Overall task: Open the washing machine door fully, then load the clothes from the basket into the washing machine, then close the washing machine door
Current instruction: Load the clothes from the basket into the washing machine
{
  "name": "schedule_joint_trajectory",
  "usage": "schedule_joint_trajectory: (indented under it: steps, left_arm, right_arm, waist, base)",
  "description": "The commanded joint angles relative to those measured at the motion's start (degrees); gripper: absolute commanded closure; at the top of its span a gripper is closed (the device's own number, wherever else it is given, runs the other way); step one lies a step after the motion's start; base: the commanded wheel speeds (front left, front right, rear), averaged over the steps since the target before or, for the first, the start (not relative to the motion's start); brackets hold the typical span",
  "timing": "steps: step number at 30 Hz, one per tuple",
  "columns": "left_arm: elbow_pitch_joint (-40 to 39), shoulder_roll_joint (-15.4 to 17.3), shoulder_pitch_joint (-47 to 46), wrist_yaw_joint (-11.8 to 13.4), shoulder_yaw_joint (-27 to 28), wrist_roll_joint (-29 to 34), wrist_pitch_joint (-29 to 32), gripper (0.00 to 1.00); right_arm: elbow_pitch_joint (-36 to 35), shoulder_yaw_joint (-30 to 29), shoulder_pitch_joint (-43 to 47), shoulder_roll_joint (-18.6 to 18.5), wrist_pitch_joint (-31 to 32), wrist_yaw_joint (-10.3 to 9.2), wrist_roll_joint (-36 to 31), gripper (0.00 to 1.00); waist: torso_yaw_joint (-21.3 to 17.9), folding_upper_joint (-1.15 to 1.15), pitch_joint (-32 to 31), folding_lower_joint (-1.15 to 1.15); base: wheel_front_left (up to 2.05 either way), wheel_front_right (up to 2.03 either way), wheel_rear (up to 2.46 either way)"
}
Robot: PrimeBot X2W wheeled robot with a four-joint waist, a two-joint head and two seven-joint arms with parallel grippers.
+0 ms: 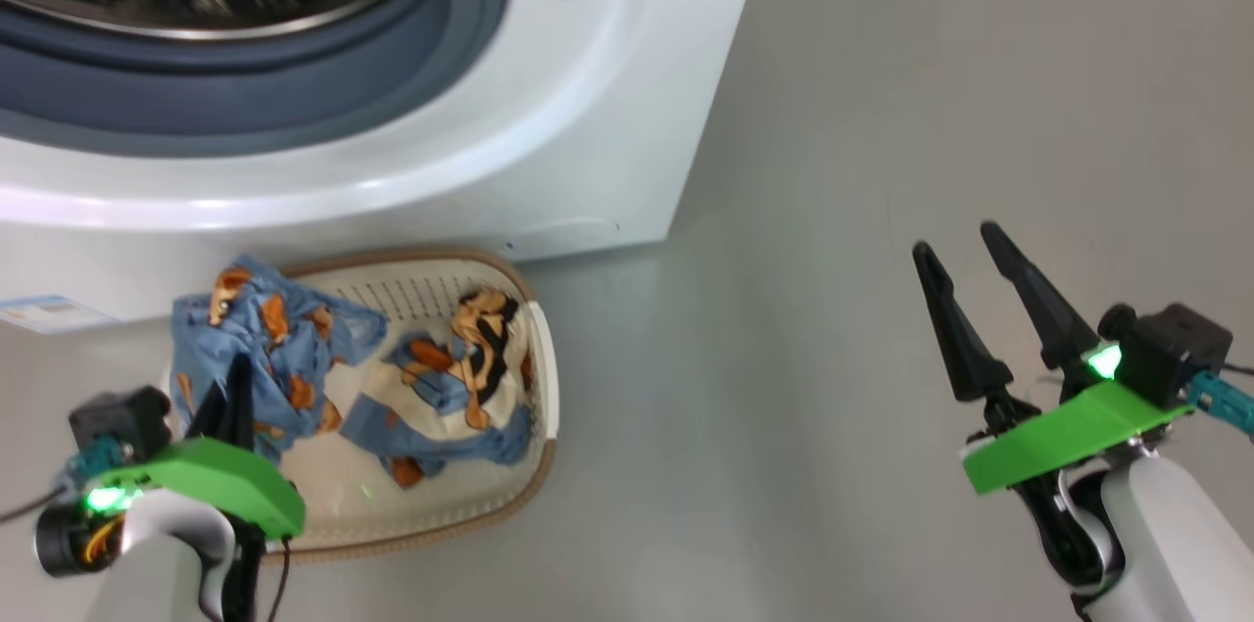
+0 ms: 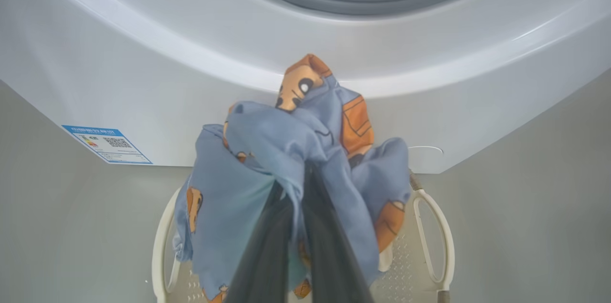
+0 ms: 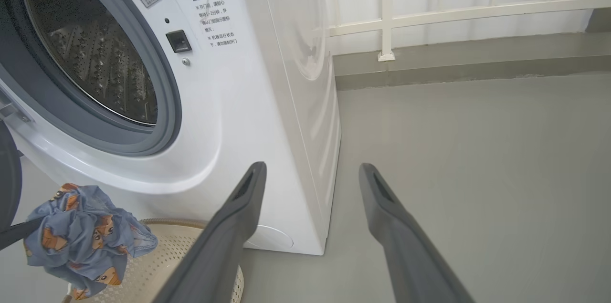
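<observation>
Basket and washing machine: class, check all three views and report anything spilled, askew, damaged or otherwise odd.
Nothing stands out. The basket sits level before the washing machine with a cream-and-blue garment inside. The left end effector is shut on a blue garment, held above the basket.

You have a light-blue soft garment (image 2: 258,150) with orange, perhaps bear-faced, prints; the perforated plastic basket (image 1: 421,294) is cream, brown-rimmed.
</observation>
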Motion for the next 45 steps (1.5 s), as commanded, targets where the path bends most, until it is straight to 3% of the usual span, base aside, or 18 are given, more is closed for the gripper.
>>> schedule_joint_trajectory:
  steps: [1, 30, 38, 45]
  left_arm:
    - [-3.67, 1.15, 2.53, -0.13, 2.37, 0.97, -0.77, 1.00]
    - [-39.67, -4.73, 27.25, -0.15, 7.95, 5.76, -0.77, 1.00]
    - [-45.76, -5.27, 31.78, 0.58, 7.98, 5.07, -0.78, 1.00]
    - [-46.54, -5.32, 29.66, 1.28, 6.90, 3.74, -0.78, 1.00]
  right_arm:
    - [-0.89, 0.38, 2.22, -0.90, -0.27, 0.09, 0.10, 0.00]
    - [-0.89, -3.50, 9.98, -1.67, -0.27, 0.09, -0.51, 0.00]
    - [-1.14, -4.60, 11.12, -1.53, -0.27, 0.09, -0.74, 0.00]
    - [-1.78, -4.94, 10.27, -1.44, -0.27, 0.09, -0.91, 0.00]
  waist:
    - [1.82, 0.00, -4.25, 0.00]
    - [3.73, 0.00, -12.50, 0.00]
    - [3.93, 0.00, -13.26, 0.00]
    - [3.55, 0.00, -11.19, 0.00]
  base:
    - [0.00, 0.00, 0.00]
    - [0.00, 0.00, 0.00]
    - [0.00, 0.00, 0.00]
    - [0.00, 0.00, 0.00]
